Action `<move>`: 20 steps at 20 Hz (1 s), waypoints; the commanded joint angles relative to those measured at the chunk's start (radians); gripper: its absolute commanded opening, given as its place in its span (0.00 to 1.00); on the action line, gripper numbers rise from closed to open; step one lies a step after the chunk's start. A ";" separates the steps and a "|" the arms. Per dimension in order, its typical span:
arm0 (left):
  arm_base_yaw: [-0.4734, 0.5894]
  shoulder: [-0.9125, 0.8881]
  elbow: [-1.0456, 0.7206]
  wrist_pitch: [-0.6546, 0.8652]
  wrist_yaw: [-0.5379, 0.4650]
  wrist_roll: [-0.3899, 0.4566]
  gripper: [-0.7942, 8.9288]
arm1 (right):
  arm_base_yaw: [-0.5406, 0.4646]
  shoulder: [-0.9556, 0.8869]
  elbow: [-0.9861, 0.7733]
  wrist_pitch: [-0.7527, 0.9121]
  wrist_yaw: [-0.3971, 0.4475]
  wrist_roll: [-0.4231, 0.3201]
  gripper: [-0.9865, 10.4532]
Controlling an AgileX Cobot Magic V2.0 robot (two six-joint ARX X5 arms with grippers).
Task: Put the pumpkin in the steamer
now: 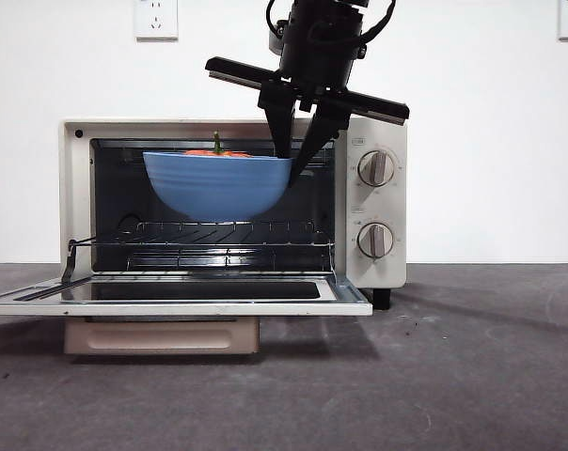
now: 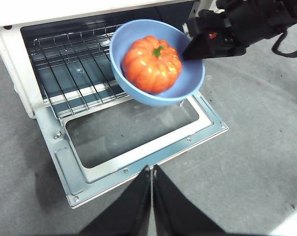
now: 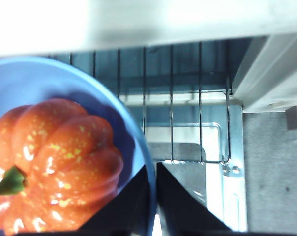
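The orange pumpkin (image 2: 151, 64) with its green stem lies in a blue ribbed bowl (image 1: 216, 183). My right gripper (image 1: 291, 160) is shut on the bowl's right rim (image 3: 114, 108), one jaw inside and one outside, and holds it in the air at the mouth of the cream steamer (image 1: 171, 127), above the wire rack (image 1: 228, 235). In the right wrist view the pumpkin (image 3: 55, 162) fills the bowl close to the jaws. My left gripper (image 2: 152, 169) hangs shut and holds nothing, above the table in front of the lowered door (image 2: 138, 137).
The steamer door (image 1: 190, 293) lies open and flat toward the front. Two round knobs (image 1: 375, 169) sit on the right panel. A white wall with sockets (image 1: 156, 17) stands behind. The dark grey table (image 1: 472, 376) stretches to the right of the steamer.
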 commanded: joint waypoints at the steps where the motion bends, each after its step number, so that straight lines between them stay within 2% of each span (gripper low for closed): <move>1: -0.007 0.006 0.005 0.008 -0.003 0.017 0.10 | 0.002 0.029 0.029 0.032 0.027 0.084 0.09; 4: -0.012 0.006 0.005 0.008 -0.003 0.017 0.10 | -0.002 0.033 0.029 0.044 0.079 0.125 0.09; 9: -0.012 0.004 0.005 0.007 -0.003 0.017 0.10 | -0.021 0.045 0.029 0.091 0.084 0.185 0.09; 20: -0.012 0.005 0.005 0.007 -0.003 0.017 0.10 | -0.034 0.094 0.028 0.091 0.079 0.192 0.10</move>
